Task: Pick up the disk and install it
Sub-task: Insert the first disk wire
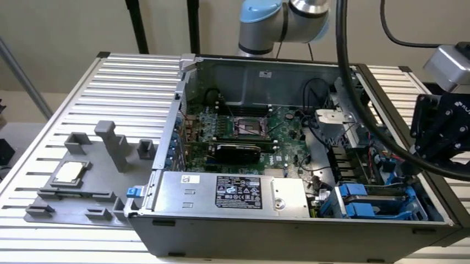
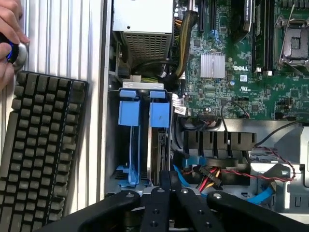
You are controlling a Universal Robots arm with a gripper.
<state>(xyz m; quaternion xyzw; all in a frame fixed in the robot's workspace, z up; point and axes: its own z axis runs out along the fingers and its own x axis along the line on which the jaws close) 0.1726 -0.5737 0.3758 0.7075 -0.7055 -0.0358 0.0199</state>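
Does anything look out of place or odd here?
Nothing looks damaged or spilled. The odd part: a keyboard lies slightly askew on the slatted table right beside the open computer case, and a person's hand holds a small round object just past it, while the gripper hovers over the drive cage.

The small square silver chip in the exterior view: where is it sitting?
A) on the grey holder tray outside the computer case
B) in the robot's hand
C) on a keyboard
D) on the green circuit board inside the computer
A: the chip rests on the grey holder tray, which lies on the slatted table at the exterior view's left of the open computer case.
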